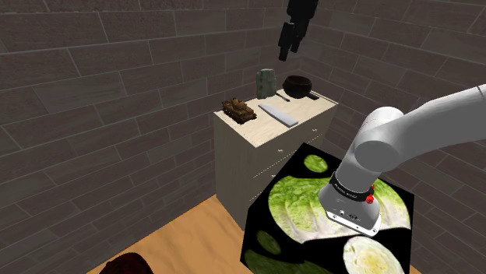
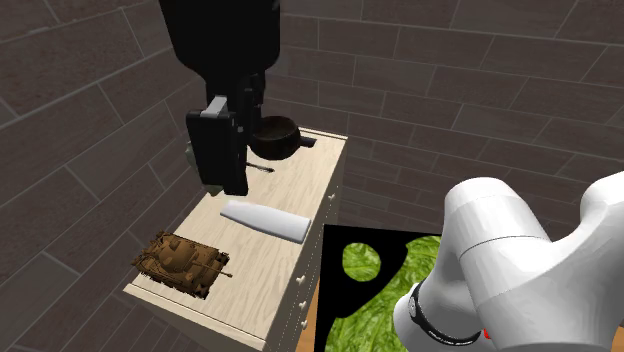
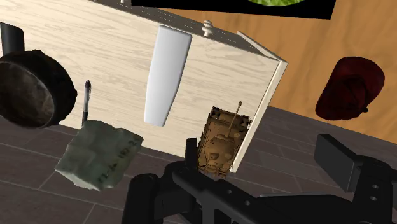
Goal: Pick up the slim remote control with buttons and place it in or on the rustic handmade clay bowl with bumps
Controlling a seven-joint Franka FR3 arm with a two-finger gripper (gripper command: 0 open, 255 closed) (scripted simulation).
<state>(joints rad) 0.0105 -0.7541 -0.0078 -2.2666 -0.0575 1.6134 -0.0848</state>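
The shoulder camera is sitting beside and behind the stand [image 1: 311,222], looking down and away over it toward the counter [image 1: 311,117], which is standing well off in a corner of brick walls. The second exterior camera is looking down from much nearer, along the counter from its toy tank [image 2: 182,260] end, with the stand at the lower right. The wrist camera is riding on the gripper [image 3: 257,159], looking down at the counter from high above. All three views are sharing the counter top.
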